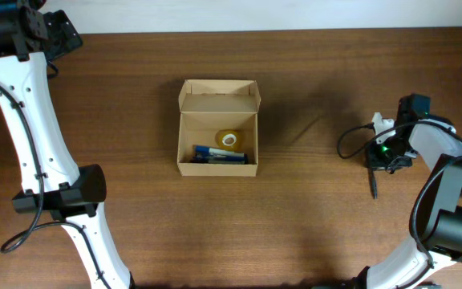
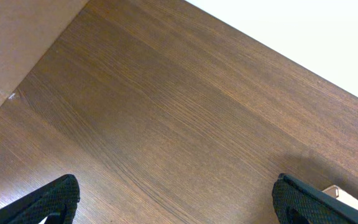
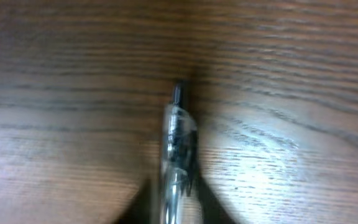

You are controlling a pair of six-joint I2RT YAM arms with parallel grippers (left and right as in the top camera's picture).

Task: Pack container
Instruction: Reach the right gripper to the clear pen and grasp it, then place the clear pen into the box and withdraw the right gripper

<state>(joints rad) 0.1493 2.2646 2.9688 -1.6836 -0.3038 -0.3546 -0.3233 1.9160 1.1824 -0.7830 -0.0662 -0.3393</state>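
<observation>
Your right gripper (image 1: 375, 166) is clenching a pen (image 3: 178, 137) lying on the brown wooden table (image 1: 311, 233), at three o'clock; the pickup step seems to be going on. Next you are needing a lift and a carry toward nine o'clock, to the open container (image 1: 180, 140) at centre. Your left gripper (image 2: 176, 202) is hanging open at eleven o'clock, near a white strip (image 1: 295, 12).
</observation>
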